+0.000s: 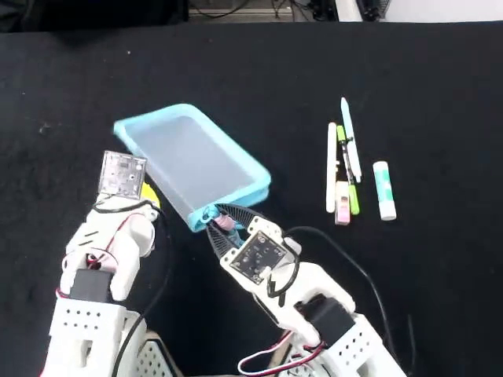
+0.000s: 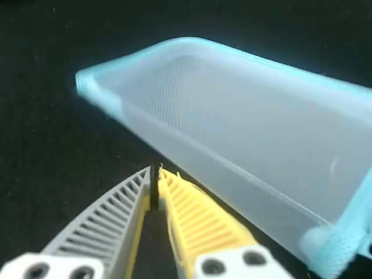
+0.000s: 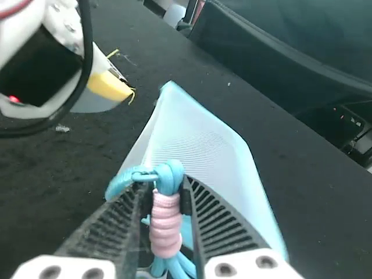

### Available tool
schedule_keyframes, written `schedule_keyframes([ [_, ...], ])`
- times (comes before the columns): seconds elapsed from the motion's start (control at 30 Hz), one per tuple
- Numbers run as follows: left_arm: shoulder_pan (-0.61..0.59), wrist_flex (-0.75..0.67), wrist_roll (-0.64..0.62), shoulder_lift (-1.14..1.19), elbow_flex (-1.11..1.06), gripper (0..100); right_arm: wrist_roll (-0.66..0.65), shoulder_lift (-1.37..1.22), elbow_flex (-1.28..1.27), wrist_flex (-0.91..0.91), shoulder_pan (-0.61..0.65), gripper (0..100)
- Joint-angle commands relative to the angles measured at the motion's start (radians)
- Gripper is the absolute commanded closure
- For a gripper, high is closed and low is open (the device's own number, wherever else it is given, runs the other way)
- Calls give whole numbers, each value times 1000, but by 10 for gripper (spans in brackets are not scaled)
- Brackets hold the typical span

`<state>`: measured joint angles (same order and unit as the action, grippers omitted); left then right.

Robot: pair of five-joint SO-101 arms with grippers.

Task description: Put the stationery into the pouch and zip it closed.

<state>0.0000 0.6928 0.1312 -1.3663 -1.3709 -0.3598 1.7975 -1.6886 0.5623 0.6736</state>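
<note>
Noting the hard-to-read parts first: left gripper (image 2: 156, 174) mostly tucked beneath its own camera housing from the high view, with just a yellow tip poking out by the pouch (image 1: 192, 157). Tips drawn together in the left wrist view, white against yellow, with a thin dark sliver between them; no pouch edge is pinched there. Tips sitting just beside the pouch's long lower edge; contact not clear. Far end of the pouch cut off at the frame edge in that view. Zip line itself unreadable, so no telling whether the mouth is open or closed.

Right gripper (image 3: 165, 197): black fingers clamped tight on the pull cord (image 3: 165, 226), a pink braided length topped by a blue knot at the pouch's near corner.

Pouch: light blue trim, frosted see-through sides, rounded corners, slantwise left of centre, its near end held up off the black table (image 1: 78, 78) by the right gripper, between the two grippers. Looks empty through the wall.

Off to the right, well apart from the pouch: pens (image 1: 331, 166) laid nearly parallel and touching, white, green and pale blue; a small pink item (image 1: 342, 212) at their near end, too small to identify; glue stick (image 1: 384, 190) just beside them, farthest right.
</note>
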Motion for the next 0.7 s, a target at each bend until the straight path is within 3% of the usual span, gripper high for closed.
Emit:
schedule_keyframes([
  [0.0,12,110,-2,-17,156,970,-3,127,8,-29,6,987],
  [0.27,217,321,3,-17,277,963,-3,127,13,-29,-21,987],
  [0.43,226,330,2,-17,271,827,-3,127,15,-29,-21,987],
  [0.67,234,374,3,-17,272,826,-3,128,15,-29,-21,987],
])
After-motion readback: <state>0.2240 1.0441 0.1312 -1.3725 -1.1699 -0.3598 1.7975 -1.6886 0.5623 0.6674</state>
